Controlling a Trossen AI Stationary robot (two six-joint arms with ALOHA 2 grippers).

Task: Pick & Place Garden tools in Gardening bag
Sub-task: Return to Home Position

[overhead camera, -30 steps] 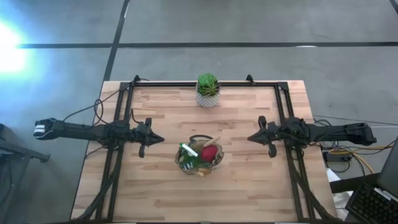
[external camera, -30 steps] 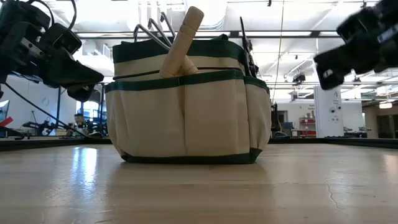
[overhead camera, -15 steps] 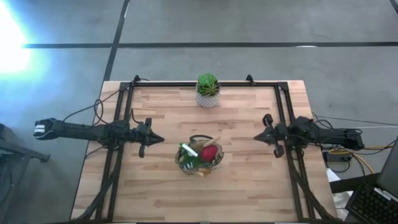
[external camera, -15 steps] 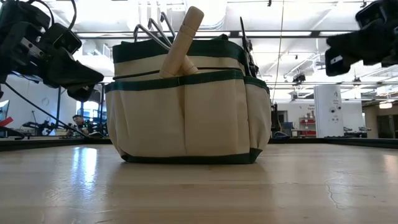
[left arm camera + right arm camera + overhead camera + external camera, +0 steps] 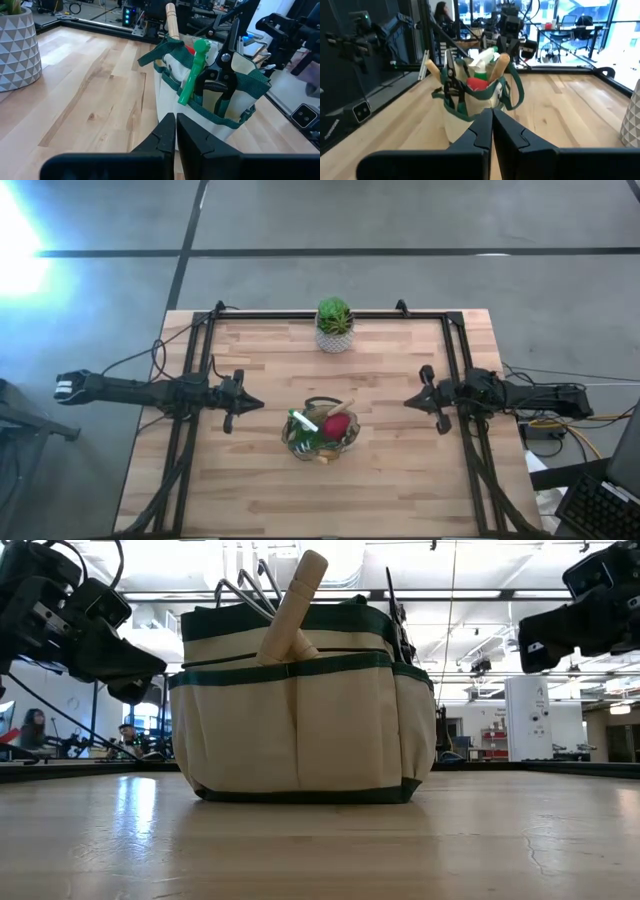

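"Where's the top camera looking from?"

"Straight down from above the table (image 5: 400, 480), far enough off to take in both arms and the floor around. The low one sits at tabletop height, close to the gardening bag (image 5: 300, 710), facing level into the room."

"And the wrist ones?"

"Each looks along its own arm, one past the left gripper (image 5: 176, 116), the other past the right gripper (image 5: 492, 112). They face inward from opposite sides, low over the table."

"What do they share?"

"All four catch the bag. The potted plant (image 5: 334, 325) shows from above and at the edge of both wrist views."
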